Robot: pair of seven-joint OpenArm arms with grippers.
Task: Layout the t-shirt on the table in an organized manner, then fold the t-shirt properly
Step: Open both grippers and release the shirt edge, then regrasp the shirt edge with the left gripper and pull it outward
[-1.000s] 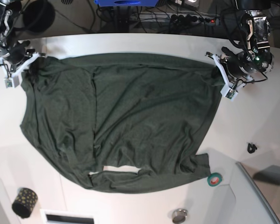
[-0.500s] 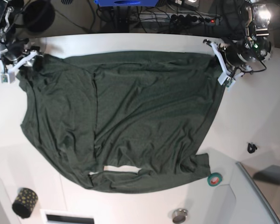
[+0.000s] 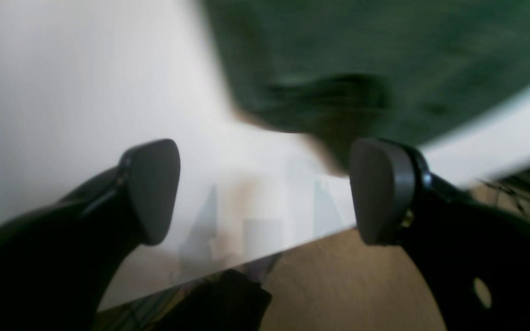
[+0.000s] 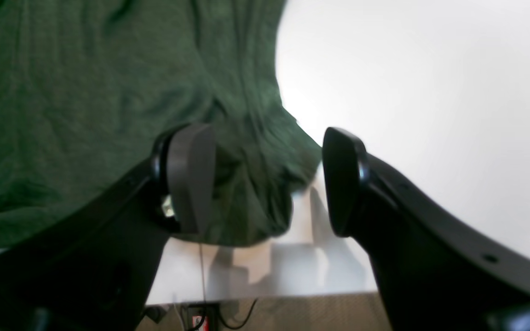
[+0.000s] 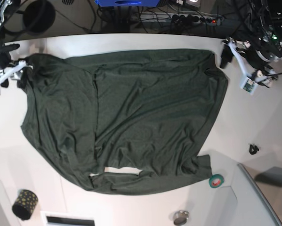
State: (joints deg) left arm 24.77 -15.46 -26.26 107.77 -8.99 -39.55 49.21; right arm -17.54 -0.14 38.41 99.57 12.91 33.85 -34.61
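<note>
Softly rumpled green knit t-shirt (image 5: 131, 127)

Each black tool (image 3: 265, 191) ends in rounded matte grey pads (image 4: 191, 177).

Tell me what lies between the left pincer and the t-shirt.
Only bare table: the left wrist view shows the left pincer open, just short of the t-shirt.

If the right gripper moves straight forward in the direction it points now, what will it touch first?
Most likely the t-shirt. In the right wrist view the right gripper is open, and a bunched corner of the cloth lies just ahead between its jaws, on the table. Depth is unclear, so it may pass slightly above.
</note>
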